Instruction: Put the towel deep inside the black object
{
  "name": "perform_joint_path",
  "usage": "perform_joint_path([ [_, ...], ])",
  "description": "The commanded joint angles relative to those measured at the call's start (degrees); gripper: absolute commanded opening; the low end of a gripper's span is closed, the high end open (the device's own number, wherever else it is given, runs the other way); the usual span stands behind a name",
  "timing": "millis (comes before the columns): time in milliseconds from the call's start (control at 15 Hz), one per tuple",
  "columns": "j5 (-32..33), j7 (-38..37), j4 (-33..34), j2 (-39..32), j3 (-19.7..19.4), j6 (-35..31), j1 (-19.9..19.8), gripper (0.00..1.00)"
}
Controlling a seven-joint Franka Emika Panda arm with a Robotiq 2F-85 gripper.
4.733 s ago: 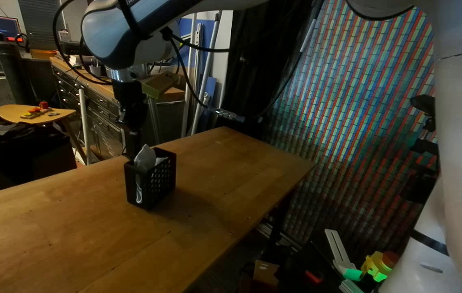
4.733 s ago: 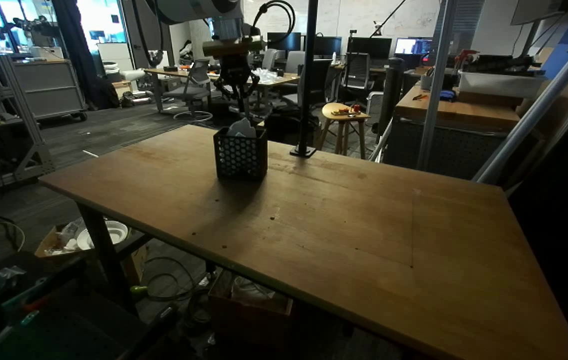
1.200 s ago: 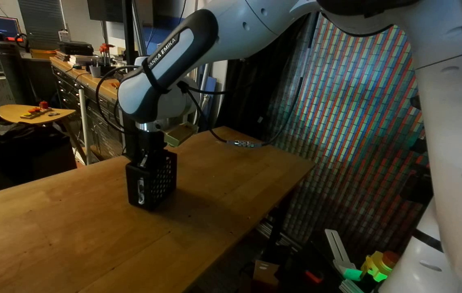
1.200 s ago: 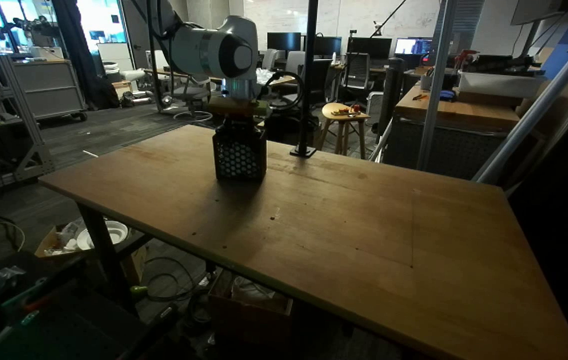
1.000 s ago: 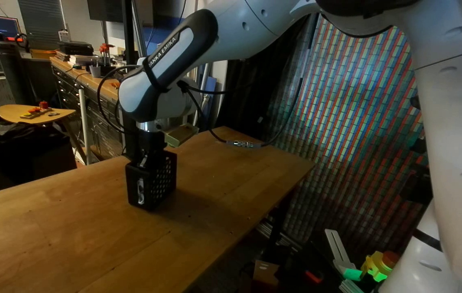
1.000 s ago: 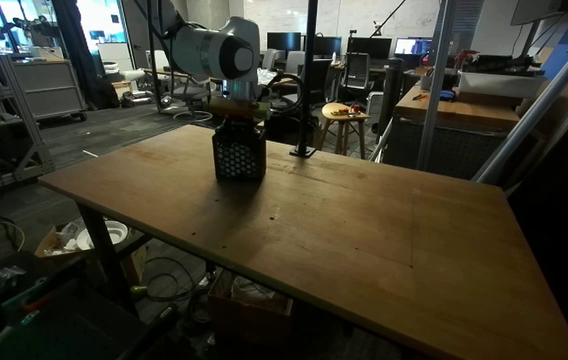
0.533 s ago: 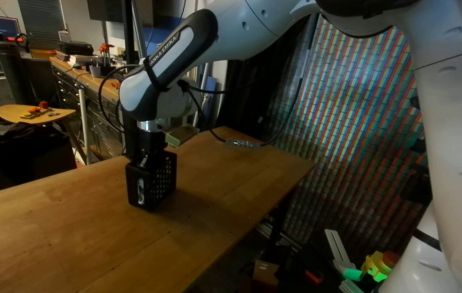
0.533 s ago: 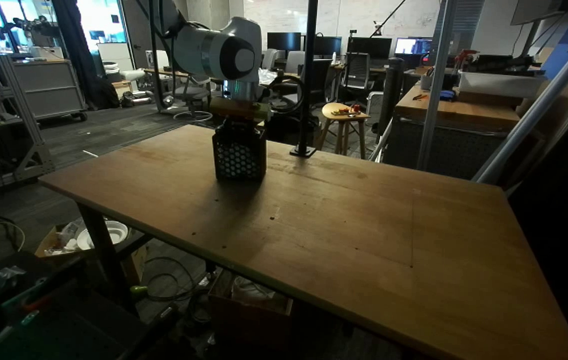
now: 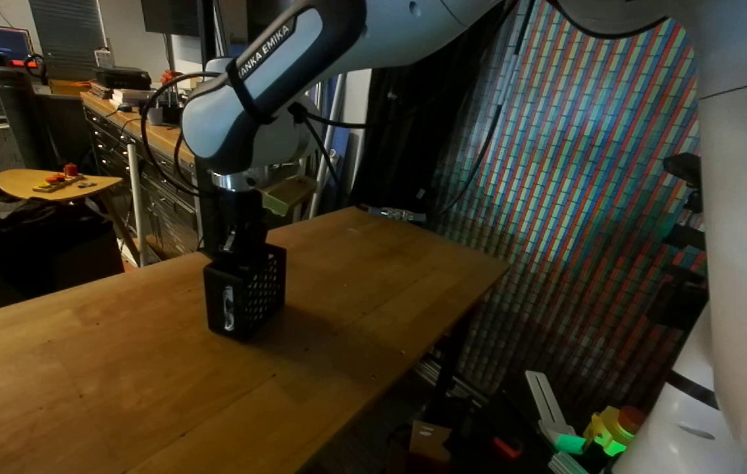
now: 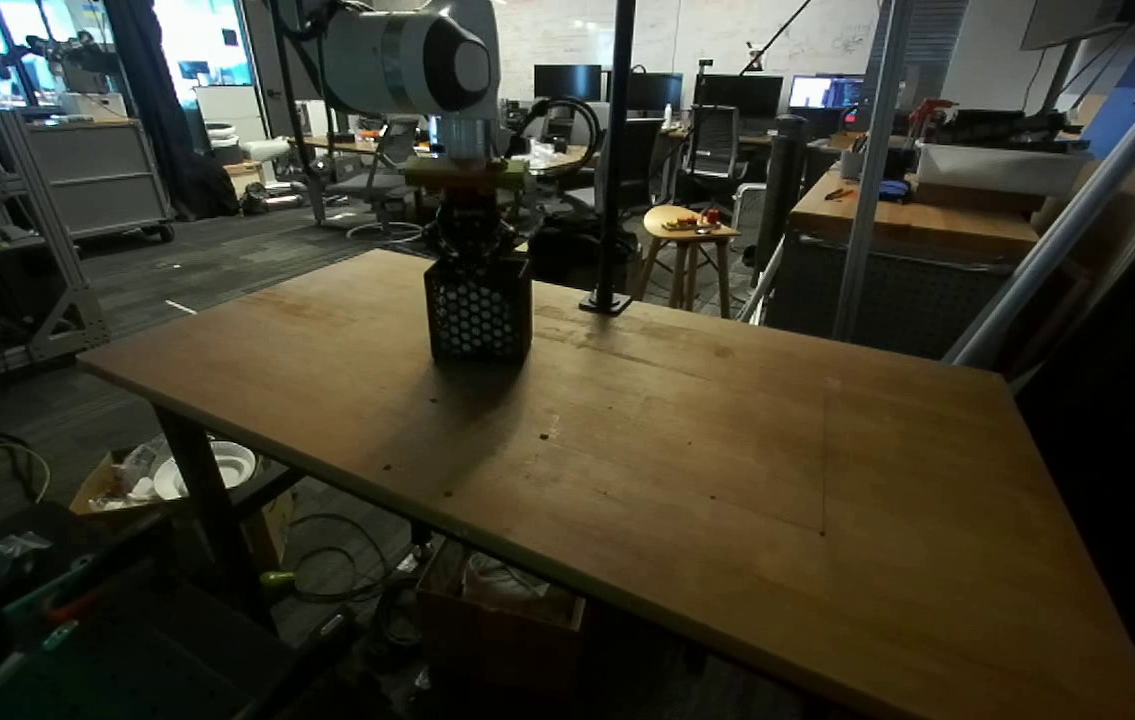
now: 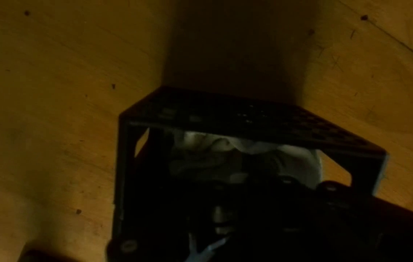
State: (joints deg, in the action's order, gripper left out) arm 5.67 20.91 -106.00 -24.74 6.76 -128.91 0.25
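Wooden tabletop (image 10: 687, 440) occupies the foreground in both exterior views. Near its far edge, the black object (image 10: 480, 312) stands upright; the towel (image 11: 213, 156) lies crumpled inside. Fingers (image 9: 231, 241) are together, tips hidden within the opening. Beyond that edge: a stool (image 10: 655, 219), then monitors (image 10: 742, 95).

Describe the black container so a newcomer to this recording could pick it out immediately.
Start at the large wooden table in both exterior views. On it, under the end of the robot arm, stands a boxy black container. Its honeycomb of holes and the pale towel inside set it apart from the arm.
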Motion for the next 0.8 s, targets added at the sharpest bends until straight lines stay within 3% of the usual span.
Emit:
perform_joint_path([
  [0,3.15,-4.03,-1.07,3.95,-0.94,3.85,2.97,0.01],
  [733,3.12,-7.03,-2.40,3.58,-0.53,4.79,4.98,0.00],
])
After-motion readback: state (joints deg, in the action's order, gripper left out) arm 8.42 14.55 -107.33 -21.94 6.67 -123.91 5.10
